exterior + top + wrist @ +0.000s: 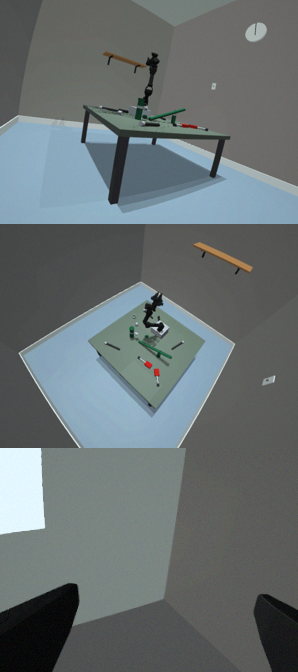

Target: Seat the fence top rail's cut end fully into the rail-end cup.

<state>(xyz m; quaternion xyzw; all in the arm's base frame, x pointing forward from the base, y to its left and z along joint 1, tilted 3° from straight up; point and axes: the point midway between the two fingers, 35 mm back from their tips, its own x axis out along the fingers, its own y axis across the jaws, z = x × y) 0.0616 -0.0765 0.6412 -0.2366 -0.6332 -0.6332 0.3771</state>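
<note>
The green rail point(153, 348) point(168, 113) leans through the top of the short green post point(158, 355) point(173, 119). Its end toward the big post is down near the table, apart from the cup; its far end is raised. The big green post point(131, 335) point(139, 115) stands upright. A pale brace band point(131, 332) point(140, 107) circles it around mid-height, with the pale rail-end cup point(136, 334) point(145, 108) on its side. The loop cap is too small to make out. My gripper point(159, 294) point(168, 599) is open and empty, high above the table and away from the rail.
A small green piece point(147, 336) point(144, 116) lies between big post and rail. Red-handled tools point(148, 364) point(156, 372) lie beyond the rail. Dark rods point(114, 347) point(177, 345) lie to either side. A ring and a small pale piece point(136, 324) lie behind the post.
</note>
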